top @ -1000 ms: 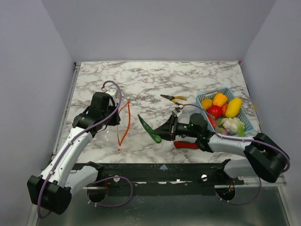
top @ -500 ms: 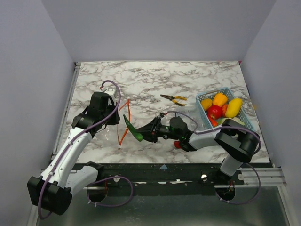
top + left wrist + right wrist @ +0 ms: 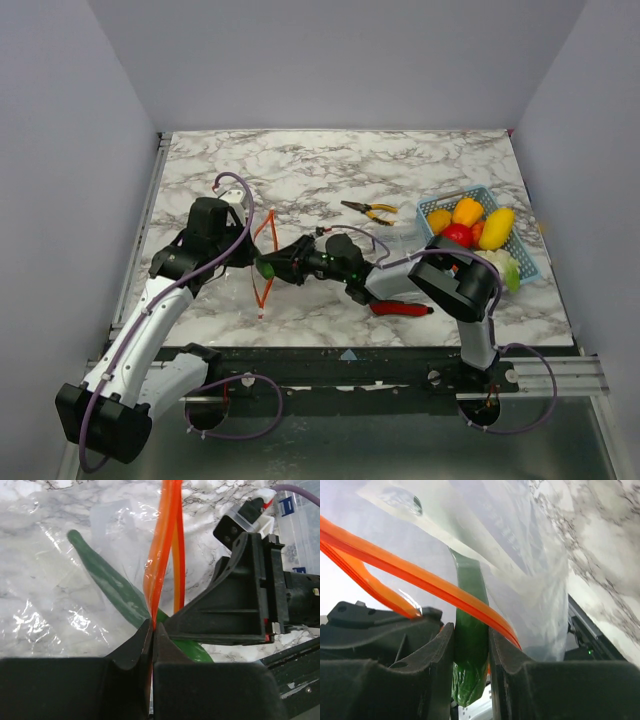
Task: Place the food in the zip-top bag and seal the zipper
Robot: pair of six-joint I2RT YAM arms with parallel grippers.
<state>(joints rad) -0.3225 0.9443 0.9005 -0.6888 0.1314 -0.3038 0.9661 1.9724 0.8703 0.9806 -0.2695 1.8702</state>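
Change over the last second: the right gripper has carried the green piece leftward over the marble table, from mid-table to the mouth of the zip-top bag. The left gripper has not shifted. The right jaws are narrow, clamped on the piece's thick end. The left jaws are pressed together on one lip of the zipper, lifting it so the mouth gapes. Judgement: the first item is going in and release is not yet due. Most of the rest of the food sits in the blue basket (so the task is barely begun, and sealing is far off). Views: the top camera gives only a green spot between two black grippers, with the bag nearly invisible. The left wrist shows the pointed end lying under clear film, past the strip. The right wrist shows one orange lip crossing in front of the piece and the other off to the side, which reads as entry through the opening rather than over the bag.
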